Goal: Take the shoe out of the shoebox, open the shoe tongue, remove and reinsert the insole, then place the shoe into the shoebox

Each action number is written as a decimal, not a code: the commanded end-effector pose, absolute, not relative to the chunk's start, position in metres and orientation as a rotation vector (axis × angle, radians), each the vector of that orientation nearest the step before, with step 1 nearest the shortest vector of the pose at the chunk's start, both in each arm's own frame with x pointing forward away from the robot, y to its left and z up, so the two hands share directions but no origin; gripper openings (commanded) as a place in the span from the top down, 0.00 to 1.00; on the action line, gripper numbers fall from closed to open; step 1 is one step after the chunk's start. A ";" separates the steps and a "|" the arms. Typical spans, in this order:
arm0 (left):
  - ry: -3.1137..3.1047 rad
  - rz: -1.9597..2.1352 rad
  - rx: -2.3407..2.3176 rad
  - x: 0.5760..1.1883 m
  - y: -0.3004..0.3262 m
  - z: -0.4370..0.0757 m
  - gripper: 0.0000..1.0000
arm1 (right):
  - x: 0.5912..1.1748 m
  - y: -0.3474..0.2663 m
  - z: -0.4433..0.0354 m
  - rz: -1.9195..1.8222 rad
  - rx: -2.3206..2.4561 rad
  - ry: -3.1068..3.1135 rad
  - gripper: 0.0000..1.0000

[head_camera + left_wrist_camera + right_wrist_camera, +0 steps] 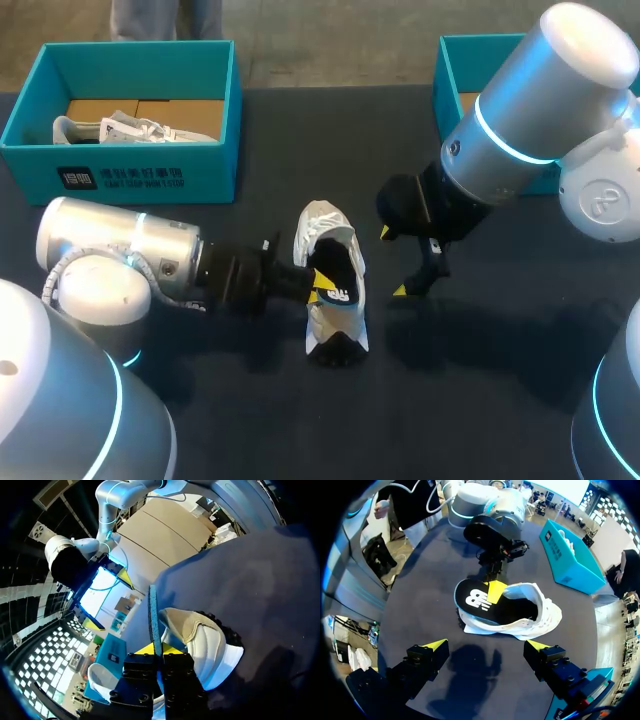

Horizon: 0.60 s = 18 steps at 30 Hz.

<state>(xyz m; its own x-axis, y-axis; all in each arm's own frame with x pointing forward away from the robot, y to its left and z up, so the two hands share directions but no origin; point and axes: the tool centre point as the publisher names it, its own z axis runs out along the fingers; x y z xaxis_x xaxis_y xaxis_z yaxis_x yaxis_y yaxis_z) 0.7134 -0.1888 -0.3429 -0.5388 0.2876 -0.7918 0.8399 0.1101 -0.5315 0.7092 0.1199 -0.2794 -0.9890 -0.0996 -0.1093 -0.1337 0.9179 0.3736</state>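
A white shoe (322, 228) lies on the dark table between my two arms, its opening up. A black insole (340, 292) with a white logo sticks partly out of it. My left gripper (318, 285) is shut on the insole's edge, and in the left wrist view the yellow-tipped fingers (146, 649) pinch the thin insole (152, 611) beside the shoe (210, 640). My right gripper (400, 262) hangs open just right of the shoe. Its own view has the shoe (540, 617) and insole (472, 600) ahead of the gripper (487, 647), with nothing between its fingers.
A teal shoebox (140, 175) stands at the back left with a second white shoe (130, 128) inside. Another teal box (455, 70) sits at the back right, mostly hidden behind my right arm. Bare table lies in front of the shoe.
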 end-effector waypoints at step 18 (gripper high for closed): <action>1.902 -1.335 1.108 0.733 -0.191 -0.350 1.00 | 0.708 0.120 -0.281 0.592 -0.182 2.987 0.00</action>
